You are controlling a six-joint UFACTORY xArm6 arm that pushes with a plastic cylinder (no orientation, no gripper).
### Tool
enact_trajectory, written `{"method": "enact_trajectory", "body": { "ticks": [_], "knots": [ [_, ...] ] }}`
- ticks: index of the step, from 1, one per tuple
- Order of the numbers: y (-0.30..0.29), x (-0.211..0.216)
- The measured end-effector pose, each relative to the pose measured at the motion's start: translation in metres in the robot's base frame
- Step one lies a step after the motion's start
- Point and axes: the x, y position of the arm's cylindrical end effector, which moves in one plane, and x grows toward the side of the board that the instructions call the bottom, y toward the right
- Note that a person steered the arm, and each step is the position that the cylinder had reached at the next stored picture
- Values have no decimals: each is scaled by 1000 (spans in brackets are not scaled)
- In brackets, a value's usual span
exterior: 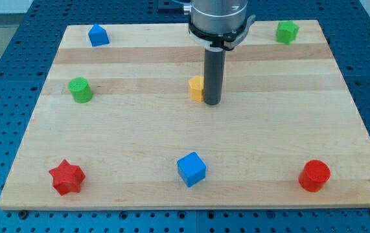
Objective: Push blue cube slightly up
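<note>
The blue cube (191, 169) lies near the view's bottom, about the middle of the wooden board (139, 136). My tip (212, 103) stands near the board's middle, well above the blue cube and slightly to its right in the view. The tip is right next to a yellow block (196, 88), which is partly hidden behind the rod on its left side. The tip is far from the blue cube.
A blue house-shaped block (98, 35) at the top left, a green star-like block (287, 31) at the top right, a green cylinder (80, 89) at the left, a red star (66, 177) at the bottom left, a red cylinder (315, 175) at the bottom right.
</note>
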Motion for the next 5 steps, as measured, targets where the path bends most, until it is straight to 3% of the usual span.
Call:
{"method": "enact_trajectory", "body": {
  "ticks": [1, 3, 5],
  "knots": [
    [1, 28],
    [2, 136],
    [2, 162]
  ]
}}
